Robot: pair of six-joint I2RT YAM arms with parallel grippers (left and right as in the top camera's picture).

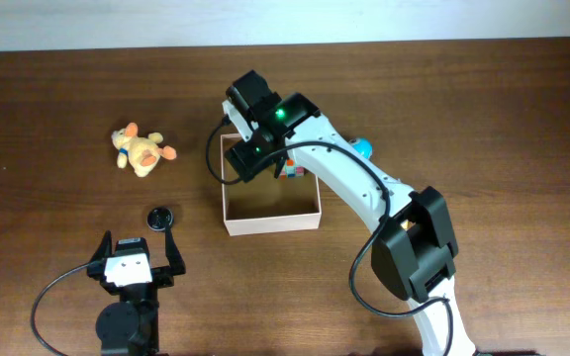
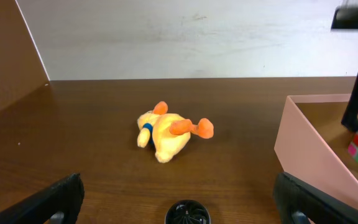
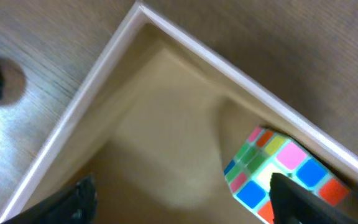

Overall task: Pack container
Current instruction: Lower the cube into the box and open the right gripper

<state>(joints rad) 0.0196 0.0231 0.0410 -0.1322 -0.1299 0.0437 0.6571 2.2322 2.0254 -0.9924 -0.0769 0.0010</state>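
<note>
The container [image 1: 272,222] is a square shallow box with white walls and a tan inside, at the table's middle. A multicoloured puzzle cube [image 1: 290,170] lies in its far corner and shows in the right wrist view [image 3: 278,168]. My right gripper [image 1: 255,158] hangs over the box's far left part, open and empty [image 3: 185,202], its right finger just in front of the cube. A yellow plush duck [image 1: 142,150] lies on the table at the left [image 2: 169,132]. My left gripper [image 1: 142,245] is open and empty [image 2: 182,198], raised near the front.
A small black round disc [image 1: 160,216] lies on the table just ahead of my left gripper [image 2: 188,213]. A light-blue object [image 1: 363,147] shows behind the right arm, right of the box. The box's near wall [image 2: 309,155] stands to the left gripper's right.
</note>
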